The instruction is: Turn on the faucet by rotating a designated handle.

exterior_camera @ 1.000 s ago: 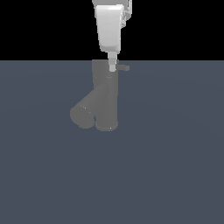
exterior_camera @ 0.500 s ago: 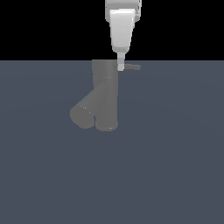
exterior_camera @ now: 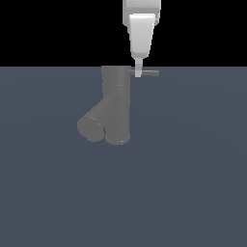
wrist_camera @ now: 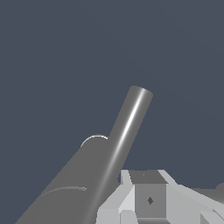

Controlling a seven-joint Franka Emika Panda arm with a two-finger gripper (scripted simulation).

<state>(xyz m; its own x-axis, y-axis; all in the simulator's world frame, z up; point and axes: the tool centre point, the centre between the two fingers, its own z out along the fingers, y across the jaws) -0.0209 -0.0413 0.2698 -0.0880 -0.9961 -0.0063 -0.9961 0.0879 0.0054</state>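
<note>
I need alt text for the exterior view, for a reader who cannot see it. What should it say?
A white robot gripper hangs straight down with its tip at the thin grey handle, which sticks out from the top of a dull grey Y-shaped faucet toward the exterior view's right. The faucet's thick spout branches diagonally toward the exterior view's left, over a plain blue-grey floor.

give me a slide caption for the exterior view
White gripper meets the thin grey rod handle on the dull grey Y-shaped faucet.
</note>
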